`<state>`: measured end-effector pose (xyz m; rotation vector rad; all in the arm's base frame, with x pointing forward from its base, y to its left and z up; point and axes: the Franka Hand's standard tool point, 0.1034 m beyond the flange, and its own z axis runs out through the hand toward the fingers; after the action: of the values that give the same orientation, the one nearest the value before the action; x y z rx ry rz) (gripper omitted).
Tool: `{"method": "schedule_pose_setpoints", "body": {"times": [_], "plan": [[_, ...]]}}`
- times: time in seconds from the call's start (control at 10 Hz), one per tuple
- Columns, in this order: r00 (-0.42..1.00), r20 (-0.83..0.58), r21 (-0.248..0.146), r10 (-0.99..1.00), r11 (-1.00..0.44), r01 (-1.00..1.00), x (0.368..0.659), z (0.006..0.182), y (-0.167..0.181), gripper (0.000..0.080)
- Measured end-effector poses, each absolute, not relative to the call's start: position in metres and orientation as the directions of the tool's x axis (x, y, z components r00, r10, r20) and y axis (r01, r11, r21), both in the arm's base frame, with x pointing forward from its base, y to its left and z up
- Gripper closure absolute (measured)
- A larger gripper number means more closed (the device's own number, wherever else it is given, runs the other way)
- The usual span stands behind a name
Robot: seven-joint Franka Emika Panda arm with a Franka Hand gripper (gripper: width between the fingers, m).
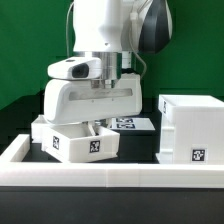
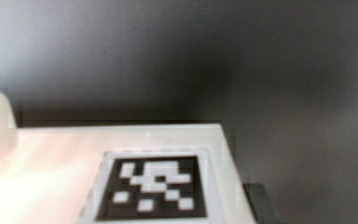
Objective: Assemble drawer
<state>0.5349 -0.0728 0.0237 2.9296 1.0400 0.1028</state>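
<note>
On the black table point(image 1: 140, 150), the tray point(image 1: 75, 143) sits upright, corner toward camera, under the gripper point(image 1: 100, 125), opening unreadable.

Exterior view was set low, near table height, just outside the white rim point(image 1: 110, 172). It was aimed roughly level across the black table point(image 1: 138, 148), straight at the arm point(image 1: 105, 30). The housing point(image 1: 190, 125) and a tray point(image 1: 75, 140) were framed close against a green backdrop point(image 1: 25, 50). Wrist view was held very near a blurred white surface, with one tag point(image 2: 158, 187) large in frame. Which white part was shared by both views could not be told.
</note>
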Motion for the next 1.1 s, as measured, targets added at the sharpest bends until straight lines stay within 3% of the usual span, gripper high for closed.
{"method": "schedule_pose_setpoints", "body": {"times": [1.1], "plan": [[0.166,-0.035,0.051,0.986,-0.164,0.985,0.5248,0.0167,-0.0762,0.0758]]}}
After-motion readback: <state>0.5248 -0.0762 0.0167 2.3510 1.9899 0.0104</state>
